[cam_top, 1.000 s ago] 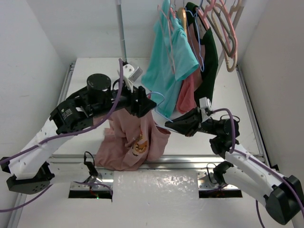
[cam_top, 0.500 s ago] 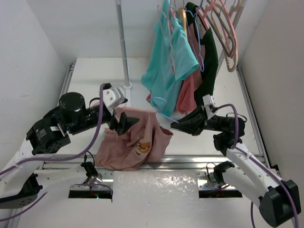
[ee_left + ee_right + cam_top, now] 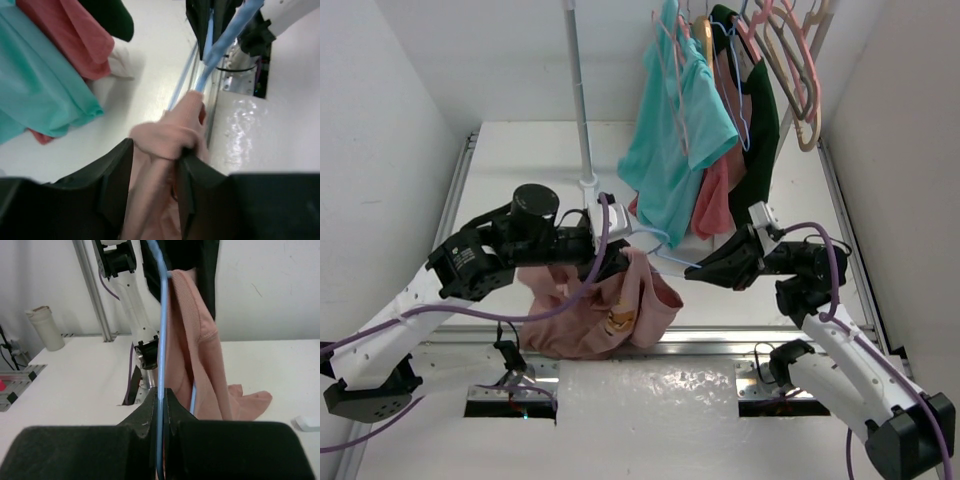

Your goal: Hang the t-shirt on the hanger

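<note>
Clenching bunched, dusty-pink t-shirt (image 3: 165, 140) in left gripper (image 3: 155, 161); pinching thin pale-blue wire hanger (image 3: 162, 330) in right gripper (image 3: 160, 396).

My t-shirt (image 3: 632, 288) is dusty pink, with a small orange-yellow graphic (image 3: 616, 321). My hanger (image 3: 161, 330) is pale blue. The shirt (image 3: 670, 150) on the rail is teal, the garment (image 3: 712, 205) beside it coral, the next garment (image 3: 760, 130) dark green, near black. The thick hangers (image 3: 788, 62) are pink and tan. My arms (image 3: 380, 335) are white and black, my cables (image 3: 490, 312) purple, my table (image 3: 520, 150) white.
</note>
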Motion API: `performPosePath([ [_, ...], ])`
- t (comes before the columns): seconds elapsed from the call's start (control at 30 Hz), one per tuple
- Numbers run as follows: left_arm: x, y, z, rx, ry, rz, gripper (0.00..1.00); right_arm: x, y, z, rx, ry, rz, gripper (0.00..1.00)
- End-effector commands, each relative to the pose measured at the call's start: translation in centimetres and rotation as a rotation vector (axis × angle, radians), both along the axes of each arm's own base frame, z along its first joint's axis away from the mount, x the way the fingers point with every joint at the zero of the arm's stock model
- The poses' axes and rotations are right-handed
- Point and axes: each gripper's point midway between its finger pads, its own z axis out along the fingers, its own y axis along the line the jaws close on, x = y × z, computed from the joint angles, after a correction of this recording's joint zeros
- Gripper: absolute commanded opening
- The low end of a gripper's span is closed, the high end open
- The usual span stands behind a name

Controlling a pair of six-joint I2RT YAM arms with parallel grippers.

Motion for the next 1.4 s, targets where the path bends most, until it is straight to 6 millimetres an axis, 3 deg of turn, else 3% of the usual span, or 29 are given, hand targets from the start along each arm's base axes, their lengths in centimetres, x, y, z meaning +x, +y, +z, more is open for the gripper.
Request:
performPosePath([
  [0.0,-1.8,-0.7,0.6,-0.044,0.007,-0.105,0.25,-0.3,-0.3,3.6,0.066,-0.127,-0.026,0.00],
  [0.03,-1.6,-0.8,0.4,-0.039,0.011,-0.098,0.00,-0.2,-0.2,3.7,0.066,-0.124,-0.027,0.00],
  [0.17,0.0,-0.3,2.3,-0.089,-0.046,0.000,0.00,0.7,0.0,3.1,0.056,-0.098,-0.043,0.00],
  [0.2,0.4,-0.1,2.7,-0.101,-0.062,0.031,0.00,1.6,0.3,2.2,0.026,-0.029,-0.059,0.18],
  [0.27,1.7,1.1,3.7,-0.137,-0.094,0.143,0.00,2.8,0.5,0.4,-0.031,0.060,-0.101,0.72],
  [0.3,2.1,1.5,3.7,-0.140,-0.095,0.185,0.00,3.9,0.4,0.0,-0.032,0.102,-0.167,0.93],
  [0.33,2.7,2.0,3.3,-0.130,-0.090,0.233,0.00,4.8,0.2,-0.6,-0.049,0.108,-0.229,0.99],
  [0.4,4.0,3.6,2.6,-0.121,-0.086,0.362,0.00,5.5,-0.8,-2.0,-0.079,0.215,-0.353,0.99],
  [0.43,4.6,4.2,1.6,-0.105,-0.081,0.414,0.00,7.1,-1.7,-2.5,-0.065,0.256,-0.484,0.99],
  [0.47,4.9,5.1,1.9,-0.130,-0.090,0.469,0.00,7.4,-2.5,-3.5,-0.077,0.314,-0.551,0.99],
  [0.5,4.8,5.3,1.9,-0.143,-0.090,0.479,0.00,7.2,-3.4,-2.8,-0.039,0.305,-0.610,0.99],
  [0.53,4.7,5.5,1.3,-0.147,-0.087,0.487,0.00,8.3,-4.5,-3.1,-0.018,0.342,-0.711,0.99],
  [0.57,4.7,6.2,2.2,-0.193,-0.092,0.521,0.00,8.7,-5.4,-4.7,-0.055,0.420,-0.781,0.99],
  [0.67,4.4,7.0,2.7,-0.234,-0.077,0.554,0.00,9.7,-7.2,-6.3,-0.033,0.564,-0.922,0.99],
  [0.73,4.0,6.9,2.5,-0.245,-0.066,0.538,0.00,9.3,-6.7,-7.7,0.005,0.665,-0.887,0.96],
  [0.83,3.0,6.2,2.4,-0.274,-0.056,0.468,0.00,8.7,-5.1,-7.9,0.061,0.743,-0.772,0.87],
  [0.97,1.9,5.7,3.2,-0.363,-0.046,0.420,0.00,9.7,-3.7,-8.7,0.076,0.840,-0.710,0.77],
  [1.07,1.8,5.6,3.2,-0.391,-0.034,0.419,0.00,8.7,-1.8,-9.0,0.097,0.892,-0.585,0.72],
  [1.27,2.4,5.2,3.2,-0.405,-0.025,0.435,0.00,4.6,3.1,-9.5,0.011,0.916,-0.374,0.73],
  [1.37,2.3,4.7,3.4,-0.420,-0.023,0.413,0.00,4.2,3.7,-9.9,0.024,0.899,-0.362,0.71],
])
